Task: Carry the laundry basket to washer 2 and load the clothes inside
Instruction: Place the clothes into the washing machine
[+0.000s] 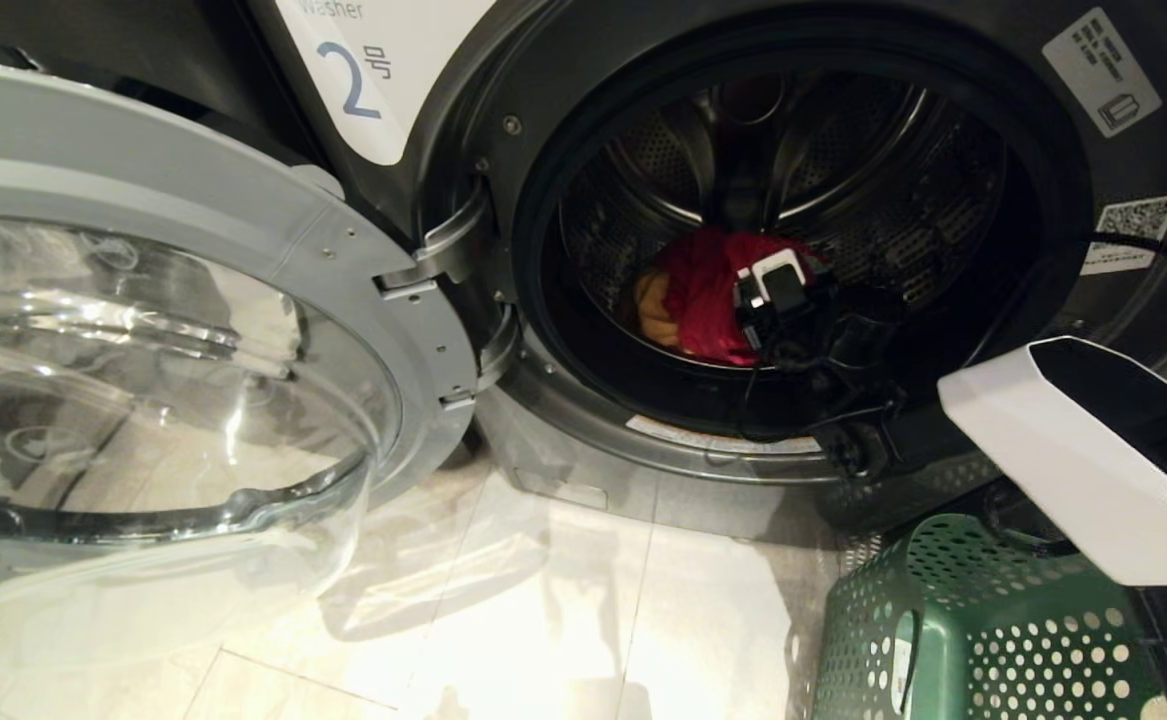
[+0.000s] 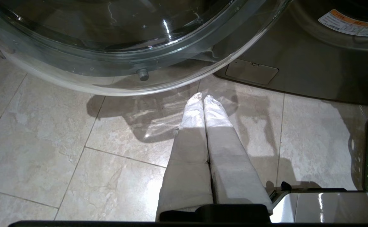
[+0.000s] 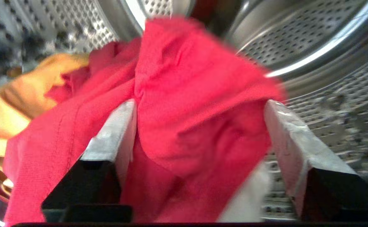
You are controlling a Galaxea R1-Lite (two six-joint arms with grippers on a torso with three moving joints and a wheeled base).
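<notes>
Reaching through the open mouth of washer 2 point(image 1: 803, 250), the right gripper point(image 1: 773, 300) sits inside the perforated steel drum point(image 3: 297, 37). Its fingers point(image 3: 114, 132) stand wide apart, with a fold of the red-pink garment point(image 3: 196, 104) draped between them and touching one finger; no grip is evident. A yellow-orange garment point(image 3: 23, 94) lies just beside the red one, toward the hinge side of the drum. A patch of white cloth point(image 3: 250, 192) shows beneath the red fabric. The glass door point(image 1: 163, 380) is swung fully open on the robot's left. The laundry basket point(image 1: 973, 630) rests on the tiled floor point(image 1: 543, 620) below the drum opening, at the washer's front right. The left gripper point(image 2: 202, 99) hangs over the floor below the door, fingers pressed together, holding nothing.
</notes>
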